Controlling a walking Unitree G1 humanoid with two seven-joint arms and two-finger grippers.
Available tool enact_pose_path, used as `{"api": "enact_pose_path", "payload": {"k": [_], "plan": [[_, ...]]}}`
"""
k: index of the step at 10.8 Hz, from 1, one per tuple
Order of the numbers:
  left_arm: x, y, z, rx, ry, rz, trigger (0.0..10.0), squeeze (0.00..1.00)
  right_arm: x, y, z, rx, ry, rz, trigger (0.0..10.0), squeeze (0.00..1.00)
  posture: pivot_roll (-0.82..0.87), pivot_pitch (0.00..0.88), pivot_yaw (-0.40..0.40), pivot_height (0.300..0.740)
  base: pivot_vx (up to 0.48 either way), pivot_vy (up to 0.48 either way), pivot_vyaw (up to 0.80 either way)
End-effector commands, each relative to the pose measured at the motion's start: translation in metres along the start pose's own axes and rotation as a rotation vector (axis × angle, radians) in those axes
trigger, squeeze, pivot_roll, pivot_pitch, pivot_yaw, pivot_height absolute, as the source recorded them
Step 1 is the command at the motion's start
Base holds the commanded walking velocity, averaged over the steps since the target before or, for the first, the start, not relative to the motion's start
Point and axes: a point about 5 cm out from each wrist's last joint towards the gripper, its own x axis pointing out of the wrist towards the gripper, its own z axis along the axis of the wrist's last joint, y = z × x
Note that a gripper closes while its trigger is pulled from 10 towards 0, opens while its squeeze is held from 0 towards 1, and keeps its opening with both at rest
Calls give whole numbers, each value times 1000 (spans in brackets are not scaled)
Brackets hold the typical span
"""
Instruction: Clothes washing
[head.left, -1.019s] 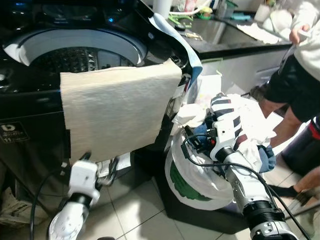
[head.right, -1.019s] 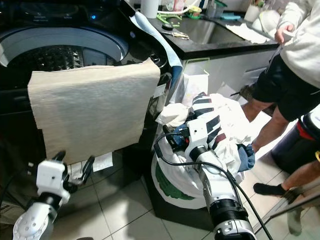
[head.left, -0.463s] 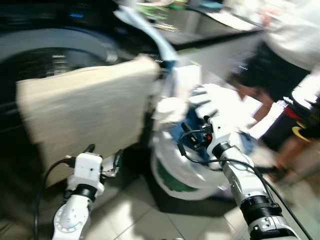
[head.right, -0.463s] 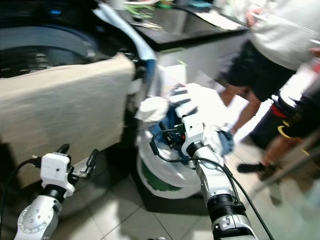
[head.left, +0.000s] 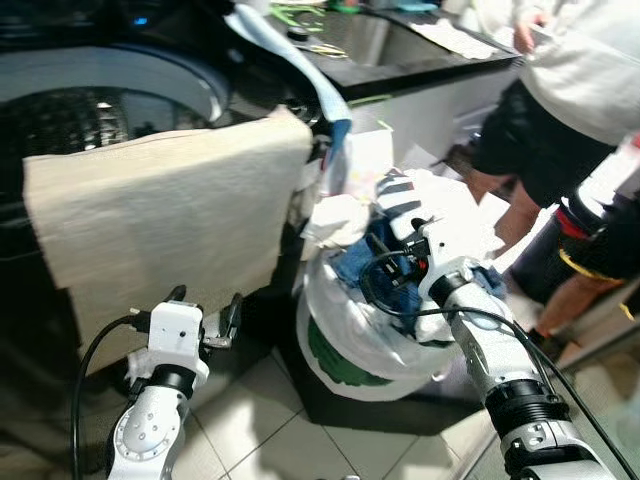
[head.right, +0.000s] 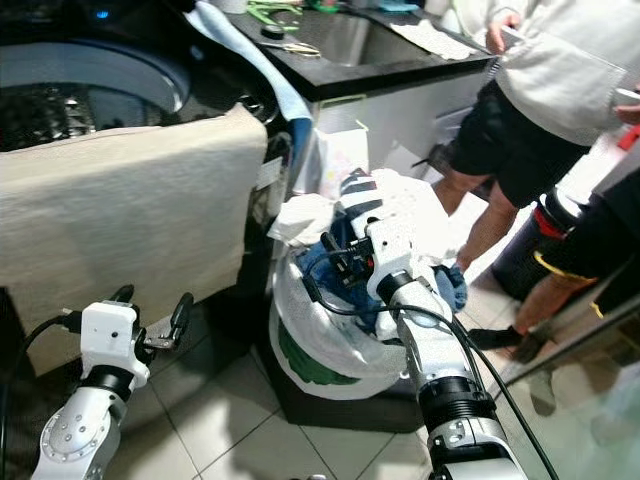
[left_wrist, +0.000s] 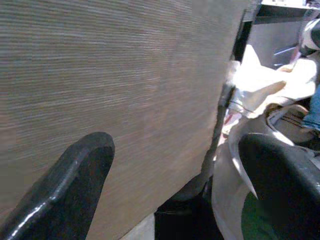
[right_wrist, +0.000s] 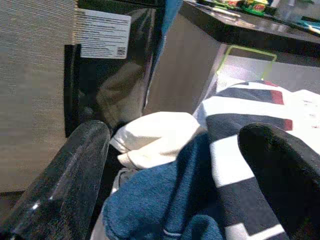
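The right arm reaches forward and slightly up from the lower right, its silver forearm and black cable leading to the right end effector (head.right: 345, 262), which sits over the heap of clothes (head.left: 420, 215) in the basket (head.left: 350, 350). Its two black fingers are spread wide and grip nothing; in the right wrist view they frame a striped garment (right_wrist: 250, 130) of navy and white bands with a red edge, a blue knit item (right_wrist: 160, 210) and a cream bundle (right_wrist: 160, 137). The left arm is raised from the lower left with its wrist upright, and the left end effector (head.left: 205, 315) stands low before the washer (head.left: 110, 80), fingers parted and empty. A beige towel (head.left: 165, 210) of ribbed weave is draped over the washer's front rim and hangs flat down its black, glossy front; the left wrist view shows its fine horizontal ribbing close up. The washer is a top-loader with its perforated metal drum exposed. The basket is rounded, white with a green patch, and stands on a low dark stand just beside the washer. A dark bench (head.right: 370, 50) with a sink runs behind it. Two persons (head.right: 540, 90) stand at the right, one in a pale top and black shorts.
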Motion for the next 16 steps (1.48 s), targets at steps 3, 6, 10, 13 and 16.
{"api": "enact_pose_path", "payload": {"k": [3, 6, 10, 13, 16], "plan": [[-2, 2, 10, 58, -11, -23, 10000, 0, -1, -12, -10, 84, 33, -73, 10000, 0, 249, 0, -176, 740, 0, 0, 0], [-5, 21, 14, 97, 1, -16, 10000, 0, 3, 6, -15, 104, 28, -61, 10000, 0, 287, 0, -147, 740, 0, 0, 0], [-2, 28, 23, 141, -1, -28, 10000, 0, 8, 6, -22, 146, 50, -93, 10000, 0, 336, 0, -145, 740, 0, 0, 0], [-22, 43, 5, 58, -3, 29, 10000, 0, -9, -8, -9, 72, -12, -52, 10000, 0, 263, 0, -177, 740, 0, 0, 0], [-68, 30, 6, 18, 58, -118, 10000, 0, -69, -13, -27, 88, 51, -60, 10000, 0, 224, 0, -165, 740, 0, 0, 0]]}}
